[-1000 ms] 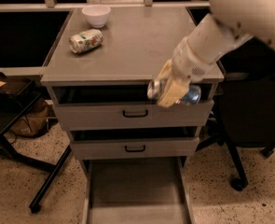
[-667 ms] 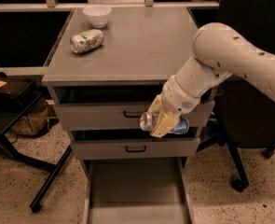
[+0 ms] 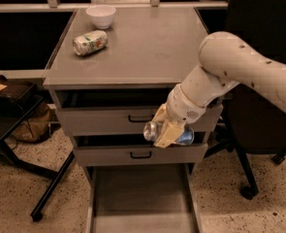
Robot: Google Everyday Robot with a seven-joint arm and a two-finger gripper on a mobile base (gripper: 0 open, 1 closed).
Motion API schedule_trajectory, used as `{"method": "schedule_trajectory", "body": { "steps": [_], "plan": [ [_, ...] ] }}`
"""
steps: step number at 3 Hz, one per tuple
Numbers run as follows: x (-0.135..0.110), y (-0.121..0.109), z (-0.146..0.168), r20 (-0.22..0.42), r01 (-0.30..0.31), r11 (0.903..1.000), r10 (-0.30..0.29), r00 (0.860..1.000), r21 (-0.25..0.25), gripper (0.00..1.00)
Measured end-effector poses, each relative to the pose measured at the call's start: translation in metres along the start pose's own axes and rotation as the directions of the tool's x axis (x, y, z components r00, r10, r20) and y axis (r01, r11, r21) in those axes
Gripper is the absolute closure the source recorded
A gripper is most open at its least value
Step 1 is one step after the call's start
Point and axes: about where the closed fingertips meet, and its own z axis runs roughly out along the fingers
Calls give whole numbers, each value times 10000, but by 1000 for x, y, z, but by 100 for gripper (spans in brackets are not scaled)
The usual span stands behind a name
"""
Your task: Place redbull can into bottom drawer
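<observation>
Speckled terrazzo flooring (image 3: 16, 198) is recorded under a grey metal cabinet (image 3: 147, 52) that stands before dark shelving. At the far left, towards 9 o'clock of the view, a black stand (image 3: 16, 144) with splayed legs is noted, with a brown bag (image 3: 33, 125) tucked just behind it. On the cabinet top, towards its 11 o'clock corner, a white bowl (image 3: 101, 16) is seen upright; a white-and-green can (image 3: 89, 42) lies on its side just at 7 o'clock of the bowl, near but not touching it. Below the top, two grey drawer fronts are stacked, the upper black handle (image 3: 140, 118) directly above the lower black handle (image 3: 140, 154); a dark gap is visible above each front. The bottom drawer (image 3: 140, 198) is pulled out towards 6 o'clock, its flat floor and low side walls exposed. The gripper (image 3: 166, 133) is held in front of the two drawer fronts, at 3 o'clock of the handles and above the right half of the bottom drawer. Its pale fingers are clamped on the redbull can (image 3: 185, 137), which is carried lying roughly horizontal, the shiny silver top pointed towards 9 o'clock and the blue body showing at 3 o'clock of the fingers. The can is in the air, well apart from the drawer floor. The white arm (image 3: 239, 67) runs up towards 2 o'clock. A black office chair (image 3: 259, 110) is noted at the right.
</observation>
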Motion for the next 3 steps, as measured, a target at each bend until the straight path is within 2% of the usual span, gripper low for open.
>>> {"method": "schedule_trajectory", "body": {
  "steps": [1,2,3],
  "plan": [
    [19,24,47,1040,-960,9942,1007,9895,-489,100],
    [51,61,112,2058,-2100,9683,2348,9500,-1352,100],
    [69,85,159,2507,-2493,9480,2948,9221,-1980,100]
  ]
}}
